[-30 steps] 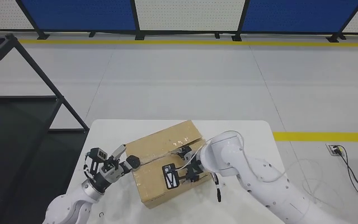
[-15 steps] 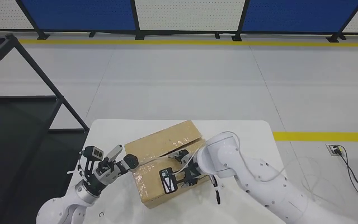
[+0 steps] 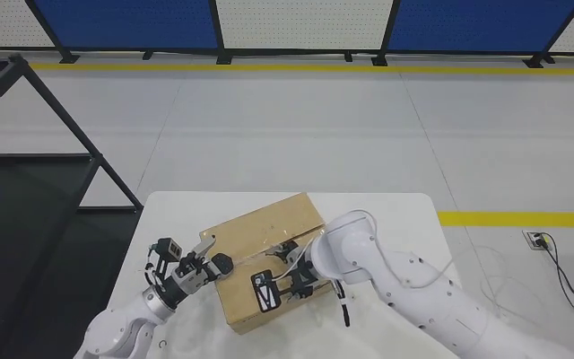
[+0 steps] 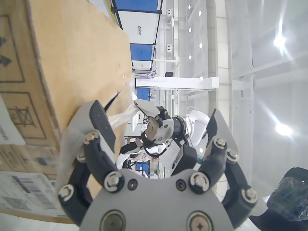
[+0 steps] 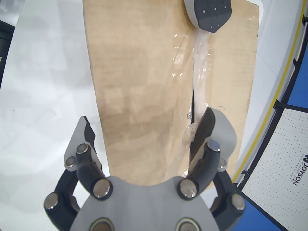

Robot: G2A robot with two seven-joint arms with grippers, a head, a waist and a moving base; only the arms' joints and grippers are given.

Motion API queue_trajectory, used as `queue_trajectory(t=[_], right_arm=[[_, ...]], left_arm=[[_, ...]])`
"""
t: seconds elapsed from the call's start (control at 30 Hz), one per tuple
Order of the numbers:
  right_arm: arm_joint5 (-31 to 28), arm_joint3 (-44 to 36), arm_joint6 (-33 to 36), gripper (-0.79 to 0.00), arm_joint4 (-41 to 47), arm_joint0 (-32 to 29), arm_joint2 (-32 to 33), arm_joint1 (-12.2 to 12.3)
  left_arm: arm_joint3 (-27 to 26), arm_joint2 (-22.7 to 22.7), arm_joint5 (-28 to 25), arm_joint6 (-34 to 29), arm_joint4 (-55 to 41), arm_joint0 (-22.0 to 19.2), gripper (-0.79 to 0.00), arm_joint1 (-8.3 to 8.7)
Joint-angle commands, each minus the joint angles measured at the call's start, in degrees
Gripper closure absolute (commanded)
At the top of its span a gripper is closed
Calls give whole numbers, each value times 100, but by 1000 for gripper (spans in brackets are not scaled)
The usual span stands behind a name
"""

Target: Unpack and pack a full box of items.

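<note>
— Any print on the box (image 4: 72, 49)?
— Black handling marks (image 4: 10, 73) on its side: a framed pair of arrows (image 4: 4, 54), and next to it a framed, crossed-out pictogram (image 4: 21, 116). There is also a white barcode label (image 4: 28, 191), its digits too blurred to read.
— Anything else?
— Past the desk (image 5: 48, 73), a white dotted board (image 5: 276, 159) carries a logo (image 5: 299, 169) with a line of capitals along one edge.

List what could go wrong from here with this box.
1. The crumpled tape along the box seam could tear or stick to the right gripper, whose finger is beside it.
2. Both grippers are open and nothing clamps the box, so a pull may slide it on the table.
3. The left gripper is at the same seam and could hit the right one.
</note>
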Motion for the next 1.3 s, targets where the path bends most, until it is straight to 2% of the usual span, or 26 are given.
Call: queue_trajectory(t=[0.0, 0.2, 0.5, 0.57, 0.73, 0.9, 0.93, 0.97, 1.0, 1.03, 1.27], right_arm=[[101, -7, -43, -785, -44, -1, 35, -5], [178, -2, -66, -785, -135, -33, 104, 2], [609, -51, -40, -785, -215, -155, 407, 60], [563, -118, -44, -785, -197, -200, 456, 82], [-28, -379, -77, -785, 22, -435, 630, 223], [28, -343, 36, -785, 566, -647, 814, 335], [32, -344, 72, -640, 656, -665, 806, 337], [96, -315, 129, -326, 854, -694, 802, 338], [130, -292, 182, -139, 940, -698, 791, 337], [174, -270, 293, -6, 1031, -692, 756, 332], [635, -144, 449, 0, 1474, -580, 589, 233]], left_arm=[[27, 16, -1, 5, 4, -4, -785, -2], [82, 32, 9, 22, -19, -6, -785, -5], [56, 21, -10, 58, -41, 52, -785, -6], [21, 6, -28, 81, -59, 66, -785, -6], [-75, -31, -68, 148, -121, 112, -785, -9], [-104, -38, -89, 170, -146, 135, -785, -12], [-105, -37, -91, 172, -146, 136, -785, -12], [-106, -35, -97, 179, -161, 139, -785, -14], [-106, -34, -100, 180, -163, 139, -785, -14], [-104, -33, -103, 191, -168, 140, -785, -16], [-92, -16, -112, 215, -175, 137, -785, -23]])
